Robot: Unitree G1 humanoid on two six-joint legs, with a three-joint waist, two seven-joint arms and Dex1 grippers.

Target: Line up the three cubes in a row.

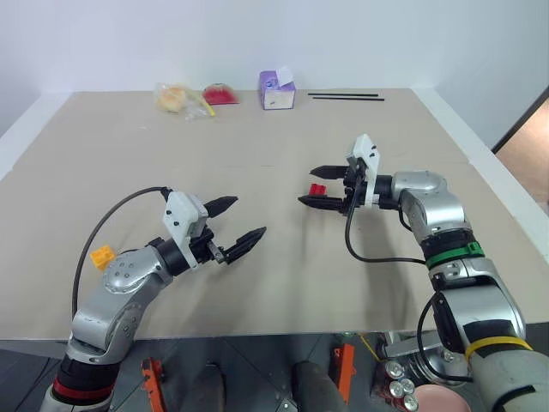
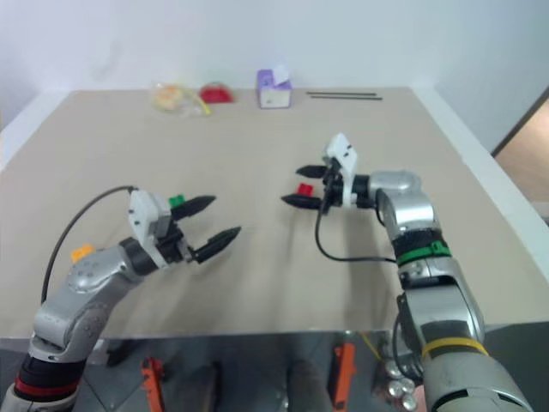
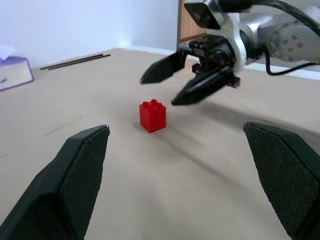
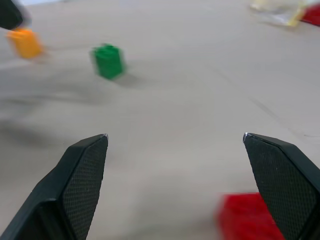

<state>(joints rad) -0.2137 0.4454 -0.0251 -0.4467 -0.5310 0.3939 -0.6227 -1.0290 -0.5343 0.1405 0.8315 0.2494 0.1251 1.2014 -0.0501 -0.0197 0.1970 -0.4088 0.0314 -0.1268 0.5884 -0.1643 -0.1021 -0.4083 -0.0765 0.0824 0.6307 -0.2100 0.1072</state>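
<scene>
**Both claws spread wide, three cubes lying apart on the table**

The left gripper [image 1: 233, 226] is being held above the near left part of the tan table [image 1: 274, 283], its two black fingers spread well apart and nothing being carried between them. The right gripper [image 1: 319, 185] is being held further out, right of centre, its fingers likewise standing wide apart and empty; it is pointed toward the robot's left.

The red cube [image 3: 152, 115] is seen standing upright on the table, studs up, just beside the right gripper's fingertips and not being touched by them in the left wrist view. The green cube [image 2: 177, 202] is lying just behind the left gripper, partly hidden by its upper finger. The yellow-orange cube [image 1: 102, 256] is resting near the table's left side, beside the left arm. The three cubes are lying well apart from one another.

A purple and white box [image 1: 277, 90] is standing at the far edge.
</scene>
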